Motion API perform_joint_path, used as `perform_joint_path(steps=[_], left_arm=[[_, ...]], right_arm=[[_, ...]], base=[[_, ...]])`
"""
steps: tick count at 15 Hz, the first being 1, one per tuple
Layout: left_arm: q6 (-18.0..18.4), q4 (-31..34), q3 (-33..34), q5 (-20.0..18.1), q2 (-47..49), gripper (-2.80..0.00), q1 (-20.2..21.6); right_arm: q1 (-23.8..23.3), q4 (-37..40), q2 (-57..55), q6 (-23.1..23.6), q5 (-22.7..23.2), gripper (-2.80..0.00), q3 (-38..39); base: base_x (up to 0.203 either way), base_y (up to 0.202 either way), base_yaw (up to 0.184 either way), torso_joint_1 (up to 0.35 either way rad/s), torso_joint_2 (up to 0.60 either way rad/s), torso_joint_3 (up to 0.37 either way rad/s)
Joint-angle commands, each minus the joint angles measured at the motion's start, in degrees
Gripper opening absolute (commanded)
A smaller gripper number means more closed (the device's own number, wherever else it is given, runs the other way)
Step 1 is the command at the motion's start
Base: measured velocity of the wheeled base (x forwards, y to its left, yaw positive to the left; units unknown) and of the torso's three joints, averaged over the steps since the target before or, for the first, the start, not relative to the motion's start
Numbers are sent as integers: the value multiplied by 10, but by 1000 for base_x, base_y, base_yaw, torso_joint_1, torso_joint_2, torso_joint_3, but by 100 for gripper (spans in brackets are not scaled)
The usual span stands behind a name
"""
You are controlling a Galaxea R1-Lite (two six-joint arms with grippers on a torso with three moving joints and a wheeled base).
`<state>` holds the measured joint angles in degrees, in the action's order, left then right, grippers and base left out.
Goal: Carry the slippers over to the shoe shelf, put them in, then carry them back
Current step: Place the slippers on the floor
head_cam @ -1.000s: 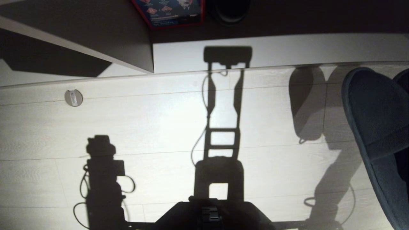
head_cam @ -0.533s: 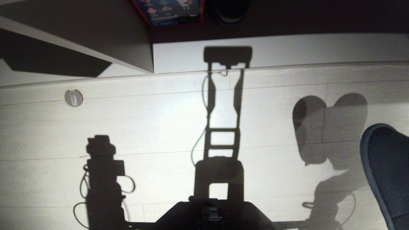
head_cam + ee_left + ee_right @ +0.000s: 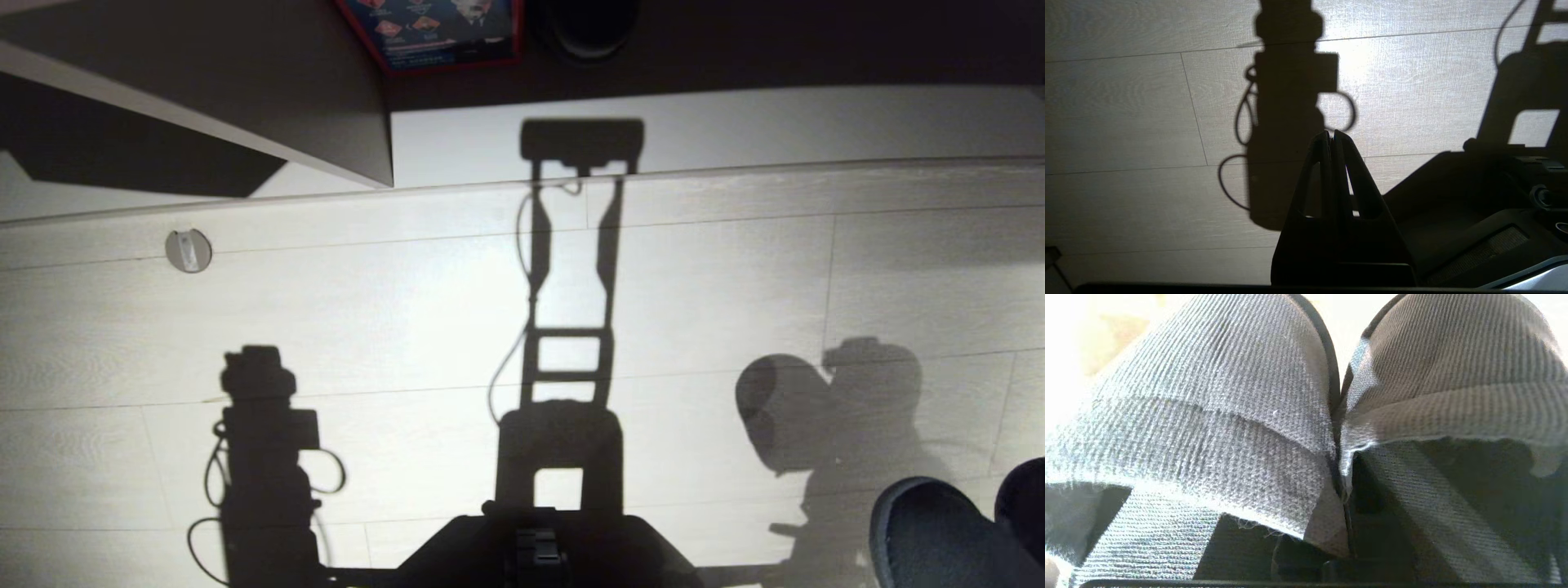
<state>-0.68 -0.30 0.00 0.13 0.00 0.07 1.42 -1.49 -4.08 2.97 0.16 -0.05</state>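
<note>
The two dark fabric slippers (image 3: 1216, 416) fill the right wrist view, toes pointing away and inner edges pressed together. My right gripper (image 3: 1341, 490) is shut on those inner edges; the fabric hides most of its fingers. In the head view only the slippers' toes (image 3: 939, 531) show, at the bottom right corner above the floor. The shoe shelf (image 3: 735, 122) runs along the top of the head view, with a pale base board and a grey-brown upright panel (image 3: 245, 98). My left gripper (image 3: 1332, 136) hangs shut and empty over the floor on the left.
A red-edged box (image 3: 433, 33) and a dark round object (image 3: 588, 24) sit inside the recess at the top. A small round metal disc (image 3: 188, 250) lies on the pale plank floor (image 3: 408, 310). My base (image 3: 539, 551) shows at the bottom centre.
The slippers have moved from in front of the shelf's right end back toward me, dropping to the bottom right corner of the head view. Their shadow followed. The left arm stayed still.
</note>
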Motion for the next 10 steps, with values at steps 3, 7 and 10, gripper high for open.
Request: perform_joint_path(steps=[3, 7, 10], left_arm=[[0, 0, 0, 0, 0, -280, 0], [0, 0, 0, 0, 0, -280, 0], [0, 0, 0, 0, 0, -280, 0]], right_arm=[[-2, 19, 41, 2, 3, -280, 1], [-2, 19, 41, -18, -2, -280, 1], [-2, 19, 41, -18, -2, -280, 1]], base=[[0, 0, 0, 0, 0, 0], [0, 0, 0, 0, 0, 0], [0, 0, 0, 0, 0, 0]])
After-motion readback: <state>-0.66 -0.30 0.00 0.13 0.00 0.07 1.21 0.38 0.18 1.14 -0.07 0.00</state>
